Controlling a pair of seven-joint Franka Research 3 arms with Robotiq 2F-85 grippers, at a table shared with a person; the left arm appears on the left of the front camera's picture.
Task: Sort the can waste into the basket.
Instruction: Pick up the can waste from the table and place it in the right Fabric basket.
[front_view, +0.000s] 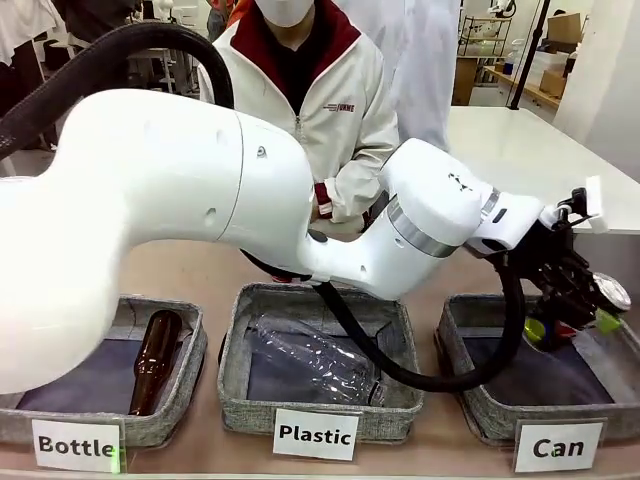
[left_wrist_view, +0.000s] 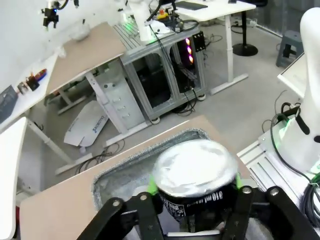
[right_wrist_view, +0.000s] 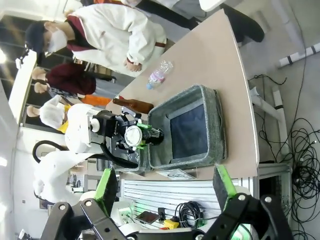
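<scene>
My left hand (front_view: 572, 326) pinches the dark can (left_wrist_view: 195, 167) over the Can basket (front_view: 488, 418) close to its rim, so a release here might bounce it onto the worktop (left_wrist_view: 60, 212).

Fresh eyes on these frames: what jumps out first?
The big white left arm stretched across the whole front view, with the left gripper clamped on a dark can above the "Can" basket at the right. Next comes the labelled row: a brown glass bottle lying in the "Bottle" basket and a clear plastic bottle in the "Plastic" basket.
</scene>
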